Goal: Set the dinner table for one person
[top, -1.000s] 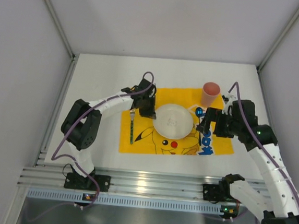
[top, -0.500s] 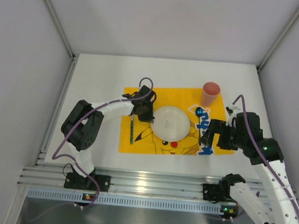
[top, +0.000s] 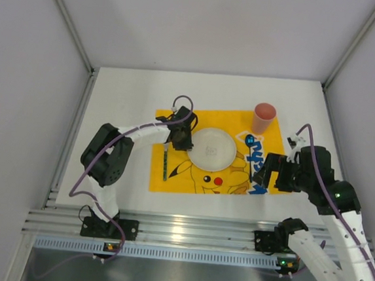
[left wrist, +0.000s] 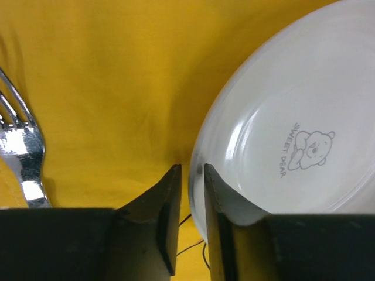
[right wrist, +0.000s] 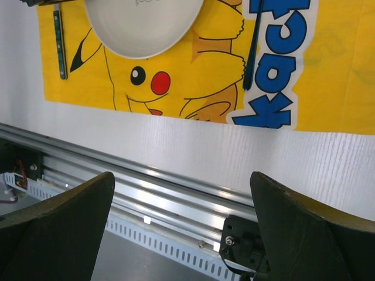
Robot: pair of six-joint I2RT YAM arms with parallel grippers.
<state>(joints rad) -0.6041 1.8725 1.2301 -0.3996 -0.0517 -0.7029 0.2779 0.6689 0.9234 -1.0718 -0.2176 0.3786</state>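
the left claw point(left wrist: 192, 170) sits at the white plate's point(top: 213, 149) 9 o'clock edge, open just a little. the right claw point(right wrist: 181, 175), at 4 o'clock, is wide open, holding nothing.

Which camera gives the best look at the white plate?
Top external: the whole plate shows there, round, lying on the yellow mat. The left wrist view sees it close, with the bear print, but only in part. The right wrist view catches only its near part at the top edge.
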